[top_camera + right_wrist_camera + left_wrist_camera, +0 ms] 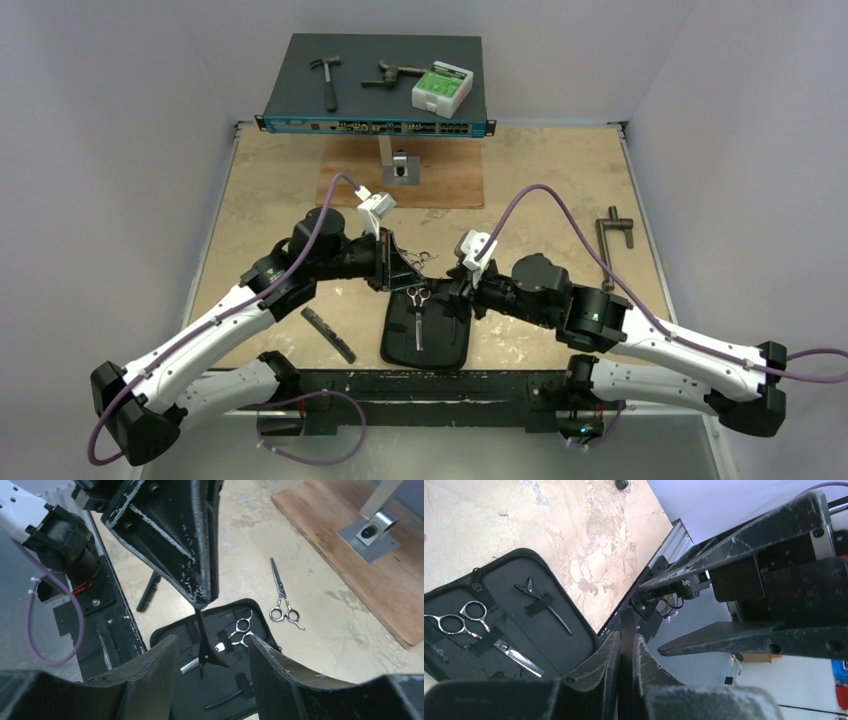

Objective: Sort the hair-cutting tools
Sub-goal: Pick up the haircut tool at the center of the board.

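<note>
Reaching inward over black case (446, 342), left tool (204, 598) clamped on hair clip (200, 641), right tool (212, 641) apart, near it

The case (559, 652) runs off the left wrist view at 9 o'clock; the left gripper's (206, 596) thin black piece (200, 632) is a hair clip.

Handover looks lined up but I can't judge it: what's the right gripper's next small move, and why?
Probably close the right gripper on the black hair clip: it hangs from the shut left gripper, between the right fingers, which stand apart without touching it.
</note>
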You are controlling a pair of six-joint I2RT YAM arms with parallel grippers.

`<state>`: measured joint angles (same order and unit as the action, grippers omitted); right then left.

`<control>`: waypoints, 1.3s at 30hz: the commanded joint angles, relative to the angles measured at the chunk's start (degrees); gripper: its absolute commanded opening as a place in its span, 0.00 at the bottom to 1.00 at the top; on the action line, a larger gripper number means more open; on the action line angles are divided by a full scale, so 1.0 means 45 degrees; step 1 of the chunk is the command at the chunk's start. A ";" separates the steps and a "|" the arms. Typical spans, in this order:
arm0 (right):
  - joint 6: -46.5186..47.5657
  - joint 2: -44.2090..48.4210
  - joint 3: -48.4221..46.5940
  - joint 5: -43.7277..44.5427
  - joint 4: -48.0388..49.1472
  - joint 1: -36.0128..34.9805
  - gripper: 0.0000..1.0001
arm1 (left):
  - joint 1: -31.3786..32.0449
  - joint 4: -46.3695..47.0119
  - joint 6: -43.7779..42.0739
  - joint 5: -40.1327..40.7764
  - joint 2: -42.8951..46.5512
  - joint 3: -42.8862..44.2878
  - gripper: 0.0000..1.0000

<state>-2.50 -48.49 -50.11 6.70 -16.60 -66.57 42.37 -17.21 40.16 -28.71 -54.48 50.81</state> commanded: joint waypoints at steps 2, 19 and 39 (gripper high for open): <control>-0.0007 -0.0134 0.0175 -0.0559 0.0888 -0.0178 0.49 | -0.0099 0.0733 0.0385 -0.0390 -0.0244 0.0624 0.00; -0.0509 -0.1161 0.0243 0.0106 0.0762 -0.0227 0.09 | -0.0091 0.1009 0.0528 -0.0426 -0.0539 0.0725 0.00; -0.3623 -0.0866 0.0421 0.1722 -0.0981 -0.0227 0.00 | -0.0294 -0.2423 0.0498 0.6499 0.1486 0.0850 1.00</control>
<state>-11.42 -53.54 -48.73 10.85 -18.39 -67.24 41.60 -22.52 42.39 -14.59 -52.18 52.66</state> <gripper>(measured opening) 0.042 0.997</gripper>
